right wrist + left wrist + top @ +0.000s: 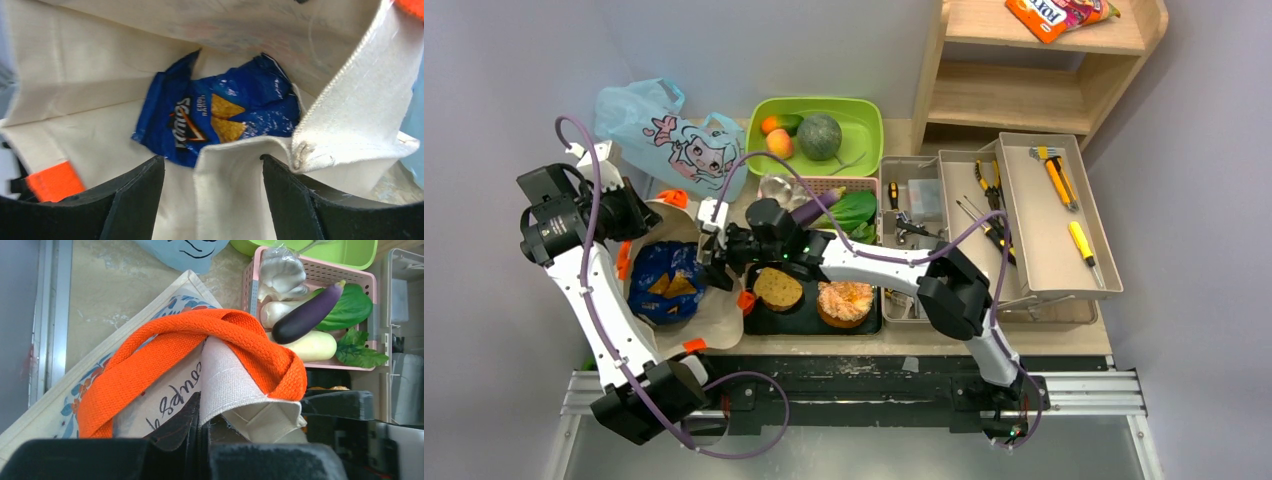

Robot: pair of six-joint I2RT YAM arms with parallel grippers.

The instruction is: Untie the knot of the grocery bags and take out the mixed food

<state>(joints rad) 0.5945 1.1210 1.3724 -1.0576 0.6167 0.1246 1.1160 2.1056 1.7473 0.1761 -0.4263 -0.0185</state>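
Observation:
The beige canvas tote (716, 318) lies open at the left with a blue snack pack (667, 283) inside. My left gripper (207, 432) is shut on the tote's rim fabric under its orange handle (200, 340). My right gripper (212, 167) stands open over the tote's mouth, with a fold of the rim between its fingers and the snack pack (220, 120) beyond. The light-blue bag (669, 140) lies behind; the knot is hidden. Orange, peach and melon (820, 136) sit in the green bin. Eggplant (307, 315), radish (310, 346) and greens (352, 305) fill the pink basket.
A black tray (809, 318) in front holds a brown bread slice (778, 288) and an orange-topped pastry (845, 302). An open toolbox (1024, 215) with tools stands at the right. A wooden shelf (1024, 70) behind it carries an orange snack packet (1049, 15).

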